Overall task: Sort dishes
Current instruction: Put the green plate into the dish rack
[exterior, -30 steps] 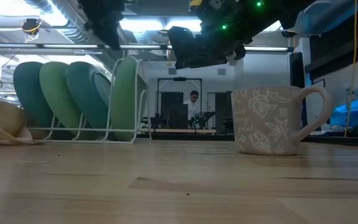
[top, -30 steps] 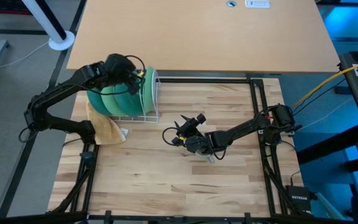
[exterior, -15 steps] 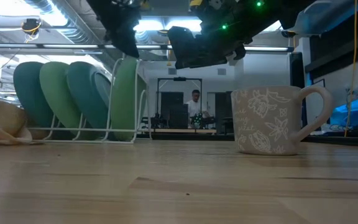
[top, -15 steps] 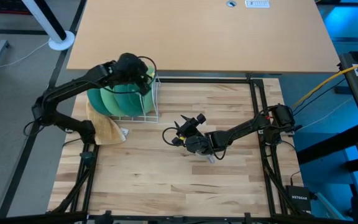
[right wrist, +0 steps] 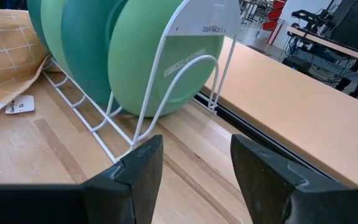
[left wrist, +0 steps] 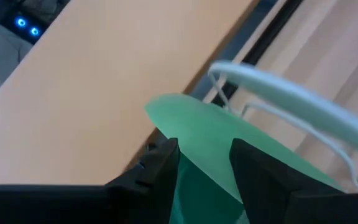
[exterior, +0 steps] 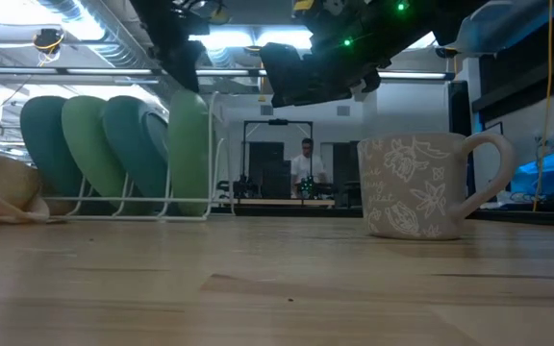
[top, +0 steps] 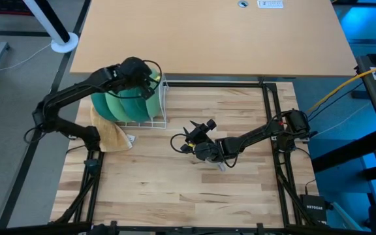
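Plates nearly all racked, mug left

Plates (exterior: 113, 149) stand on edge in the white wire dish rack (top: 160, 104) at the table's (top: 194, 189) far left: four slotted, dark teal and lighter green. The light green plate (left wrist: 229, 149) nearest the rack's end sits between the left gripper's (top: 150, 79) fingers (left wrist: 160, 168), jaws part-spread around its rim; grip or release, cannot tell. Tan waffle cloth (top: 113, 136) lies beside the rack. Left to do, as I judge it: the grey flowered mug (exterior: 421, 187), upright on bare wood, mid-table. Right gripper (top: 189, 136) hovers above and just beside it, jaws about half open, holding nothing, pointed toward the rack.
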### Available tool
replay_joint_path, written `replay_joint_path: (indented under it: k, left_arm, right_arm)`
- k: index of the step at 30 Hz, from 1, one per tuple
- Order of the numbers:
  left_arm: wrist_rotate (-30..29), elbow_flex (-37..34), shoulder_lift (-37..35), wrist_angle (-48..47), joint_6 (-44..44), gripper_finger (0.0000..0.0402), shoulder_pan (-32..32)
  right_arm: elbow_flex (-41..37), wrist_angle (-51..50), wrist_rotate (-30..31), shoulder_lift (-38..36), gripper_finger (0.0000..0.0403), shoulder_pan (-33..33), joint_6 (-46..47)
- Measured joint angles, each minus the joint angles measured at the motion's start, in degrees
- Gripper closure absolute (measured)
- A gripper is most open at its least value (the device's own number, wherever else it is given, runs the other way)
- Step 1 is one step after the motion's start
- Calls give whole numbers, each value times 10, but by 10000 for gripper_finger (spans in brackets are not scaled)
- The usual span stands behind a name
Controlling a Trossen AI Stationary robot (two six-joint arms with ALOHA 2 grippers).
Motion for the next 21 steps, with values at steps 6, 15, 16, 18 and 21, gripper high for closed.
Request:
replay_joint_path:
  k: [6, 15, 16, 18, 21]
  left_arm:
    - [-11, 3, -3, -70, -43, 259, -2]
    - [-13, 1, -8, -79, -97, 259, -1]
    - [-12, 1, -9, -83, -102, 259, -1]
    - [-12, 1, -11, -93, -114, 259, -1]
    - [-8, 1, -16, -106, -127, 259, -1]
  right_arm:
    - [0, 0, 0, 0, 207, 0, 0]
    - [0, -8, 0, 0, 207, 0, 0]
    - [0, -10, 0, 0, 207, 0, 0]
    - [0, -13, 0, 0, 207, 0, 0]
    - [0, -13, 0, 0, 207, 0, 0]
